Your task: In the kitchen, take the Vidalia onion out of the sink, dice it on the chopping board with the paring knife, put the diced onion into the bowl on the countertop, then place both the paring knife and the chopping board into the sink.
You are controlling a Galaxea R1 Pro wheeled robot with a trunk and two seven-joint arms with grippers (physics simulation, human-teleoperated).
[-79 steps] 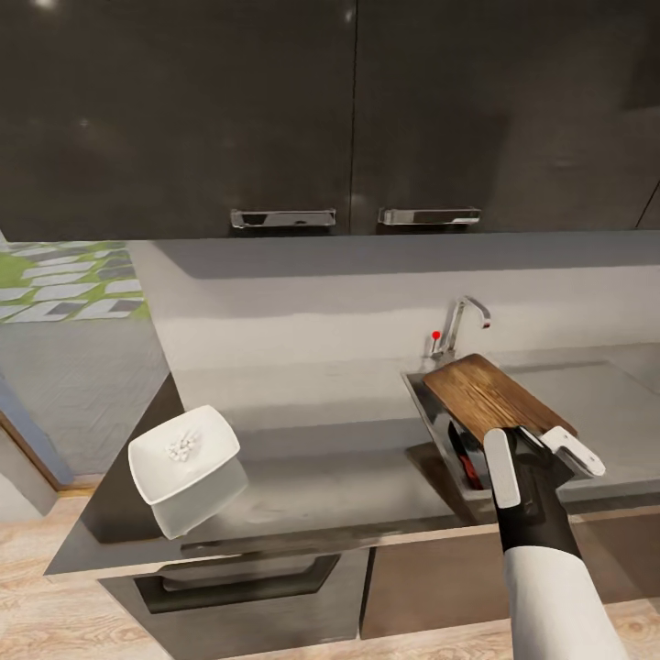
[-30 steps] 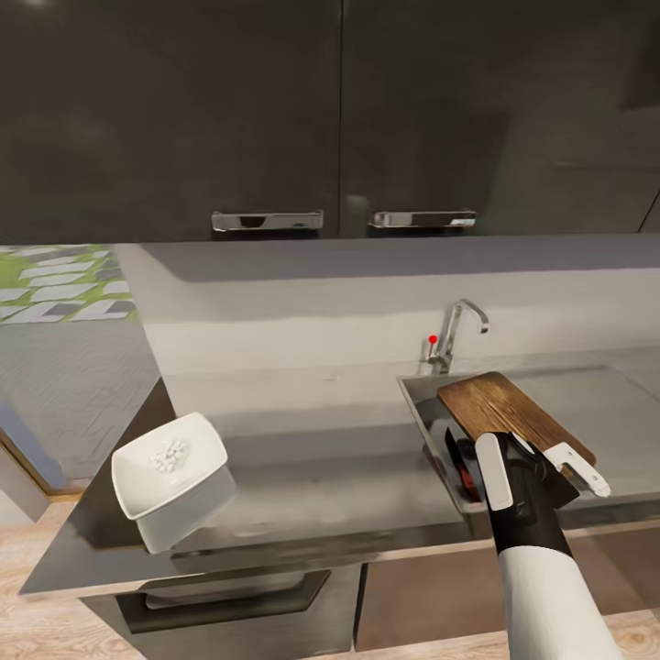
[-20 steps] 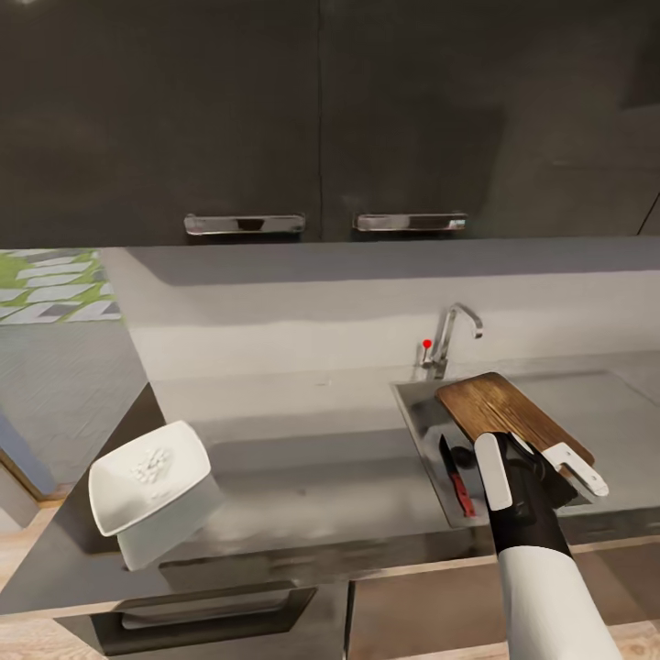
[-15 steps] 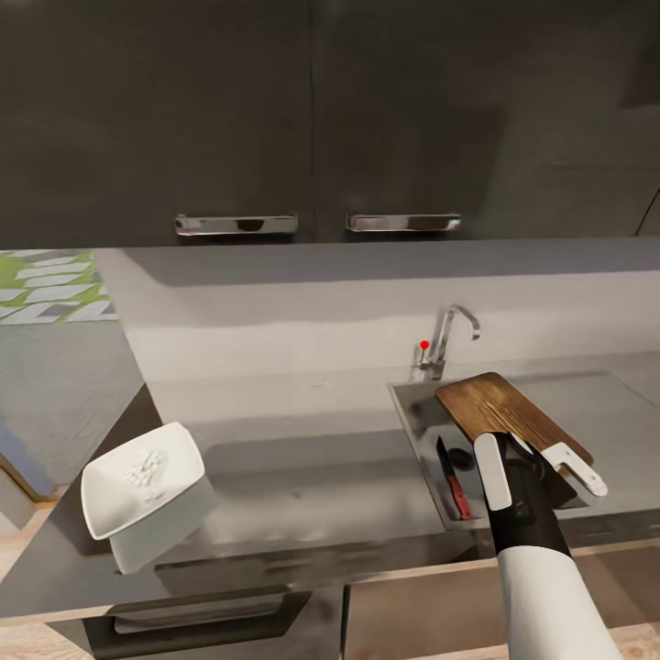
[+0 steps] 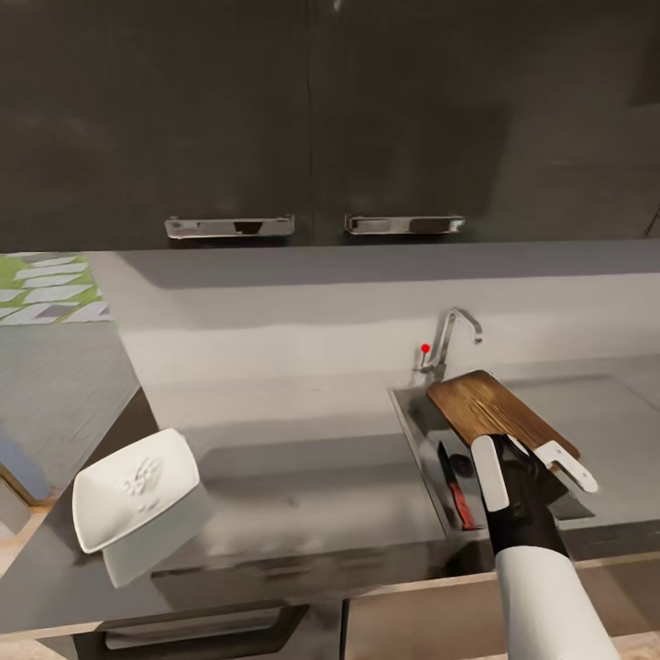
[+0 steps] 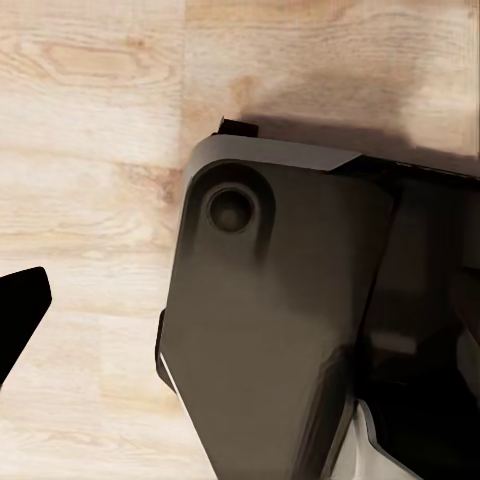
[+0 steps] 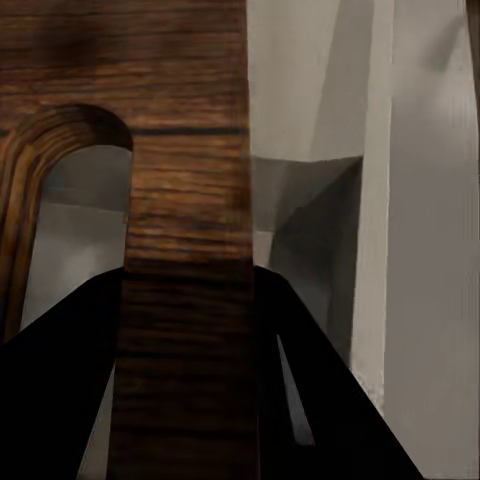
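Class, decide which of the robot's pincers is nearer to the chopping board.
Right. The right pincer grips the chopping board by its near end over the sink; the left wrist view looks down at wood floor.

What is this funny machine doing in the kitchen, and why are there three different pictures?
It's a robot with two arms, drawn inside a computer game world. The big picture comes from a camera on its head. The other two come from little cameras by each hand. Its right hand is shut on a brown wooden chopping board, holding it tilted over the steel sink. Up close, the right hand's camera sees the same board. A small paring knife with a red handle already lies in the sink. On the dark countertop sits a white bowl with little white onion bits inside. The left hand's camera looks down at the wooden floor.
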